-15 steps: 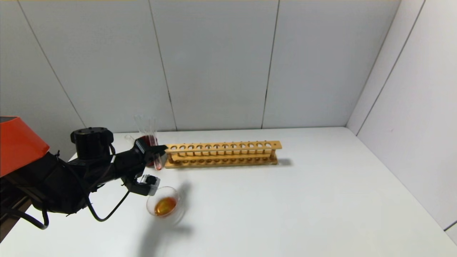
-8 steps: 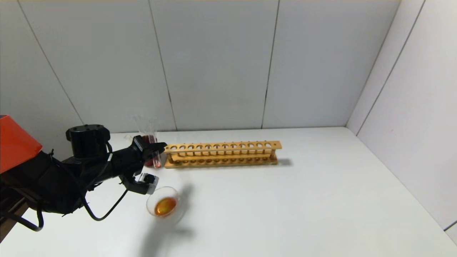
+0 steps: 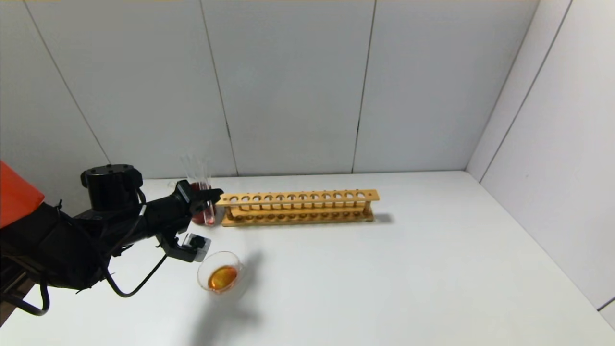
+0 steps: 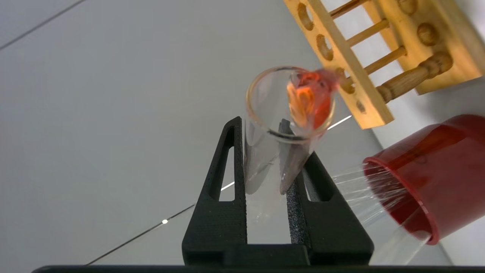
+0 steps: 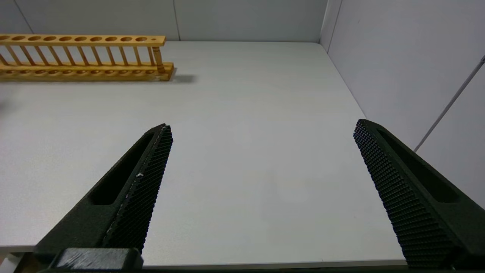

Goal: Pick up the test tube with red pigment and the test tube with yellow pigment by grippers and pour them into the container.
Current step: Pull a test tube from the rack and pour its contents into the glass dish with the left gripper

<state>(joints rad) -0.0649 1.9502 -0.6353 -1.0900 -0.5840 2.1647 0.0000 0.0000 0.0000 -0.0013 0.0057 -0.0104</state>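
- The black left gripper (image 3: 211, 196) (image 4: 265, 151) is clamped on a slim clear glass test tube with red pigment (image 3: 208, 211) (image 4: 290, 113), upright beside the dark red cup (image 3: 197, 216) (image 4: 424, 174) and the wooden rack (image 3: 298, 207).
- The shallow clear glass container (image 3: 222, 278) of orange liquid sits nearer the robot on the white table (image 3: 384, 288).
- The right gripper (image 5: 261, 159) hovers spread wide, empty.

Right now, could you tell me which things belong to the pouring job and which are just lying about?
In the job:
- left gripper, shut on test tube with red pigment
- container

Lying about:
- wooden tube rack
- red cup
- right gripper, open
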